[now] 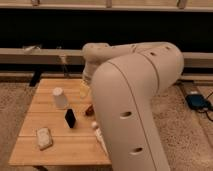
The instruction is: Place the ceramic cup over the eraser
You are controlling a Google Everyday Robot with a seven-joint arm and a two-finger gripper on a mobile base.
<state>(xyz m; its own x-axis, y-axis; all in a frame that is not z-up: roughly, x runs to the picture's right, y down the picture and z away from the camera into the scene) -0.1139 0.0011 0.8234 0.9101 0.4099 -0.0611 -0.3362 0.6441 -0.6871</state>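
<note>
The ceramic cup, small, white and upside down, stands on the wooden table at the back left. The eraser, a small black block, stands upright just in front and to the right of the cup, apart from it. My gripper hangs well above the table to the right of the cup, at the end of the big white arm, and touches neither the cup nor the eraser.
A pale flat packet lies at the front left. A small red-brown object lies right of the eraser. A white bottle shows partly beside the arm. The arm hides the table's right half. A dark wall and ledge run behind.
</note>
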